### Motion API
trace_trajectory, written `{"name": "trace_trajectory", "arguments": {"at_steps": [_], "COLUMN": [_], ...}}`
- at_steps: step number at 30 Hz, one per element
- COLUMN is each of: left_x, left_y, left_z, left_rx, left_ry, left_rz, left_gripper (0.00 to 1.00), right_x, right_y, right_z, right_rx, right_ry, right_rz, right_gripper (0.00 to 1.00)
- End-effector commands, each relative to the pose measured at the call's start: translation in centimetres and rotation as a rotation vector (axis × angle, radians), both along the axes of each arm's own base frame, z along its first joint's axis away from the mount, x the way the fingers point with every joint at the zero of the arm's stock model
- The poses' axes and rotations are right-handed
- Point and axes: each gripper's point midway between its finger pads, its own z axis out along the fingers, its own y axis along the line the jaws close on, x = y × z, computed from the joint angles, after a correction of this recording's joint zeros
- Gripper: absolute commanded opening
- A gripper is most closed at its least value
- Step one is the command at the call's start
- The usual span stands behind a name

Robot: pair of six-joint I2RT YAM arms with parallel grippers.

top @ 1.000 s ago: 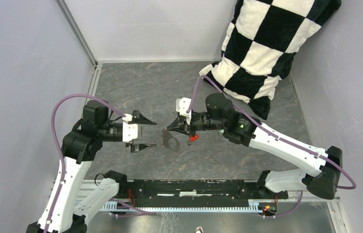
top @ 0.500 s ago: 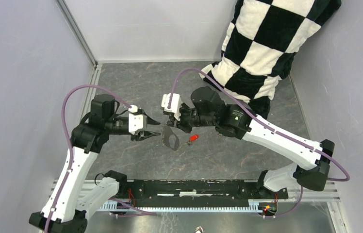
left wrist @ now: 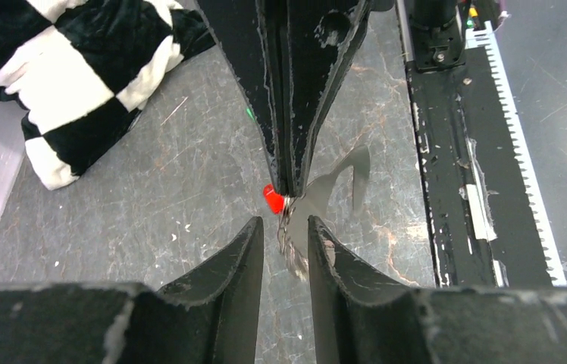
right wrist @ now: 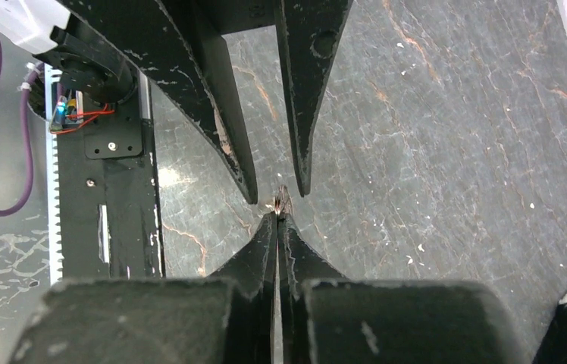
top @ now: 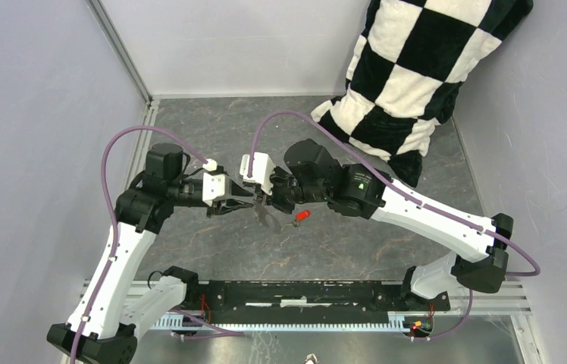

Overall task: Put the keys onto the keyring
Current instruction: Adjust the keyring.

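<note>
Red key (top: pixel 302 216) lies on the table (top: pixel 212 136), just right of the keyring (top: pixel 269 218), which hangs with its long axis pointing down from my right gripper (right wrist: pixel 277 220), pinched tight on its top. My left gripper (left wrist: pixel 286 221) straddles it, fingers apart, contact unclear.

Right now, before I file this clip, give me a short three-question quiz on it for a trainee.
1. True or false: the left pincer is shut on the red key.
2. What does the right pincer hold? A: the keyring. B: the red key. C: nothing.
3. Where does the red key lie?

Key: 1 false, its fingers stand apart on either side of the keyring; 2 A; 3 on the table, beside the keyring.
</note>
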Motion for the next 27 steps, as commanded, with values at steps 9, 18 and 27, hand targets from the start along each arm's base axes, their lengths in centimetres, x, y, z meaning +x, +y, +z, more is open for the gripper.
{"name": "trace_trajectory", "arguments": {"at_steps": [9,18,27], "left_x": [-1.3,-1.4,-1.1], "left_y": [-0.6,-0.5,-0.6], "left_z": [2.5,1.7,1.8], "left_rx": [-0.067,-0.050,-0.045], "left_ry": [-0.053,-0.056,-0.053], "left_rz": [-0.069,-0.060,-0.060], "left_gripper": [0.07,0.02,0.02], "right_x": [-0.7,-1.4,-2.2], "right_y": [1.6,2.2,2.4], "right_z": [3.3,4.7,5.1], "right_rx": [0.103,0.146,0.174], "right_ry": [0.004,0.021,0.039], "right_rz": [0.026,0.063,0.099], "right_gripper": [0.01,0.01,0.17]}}
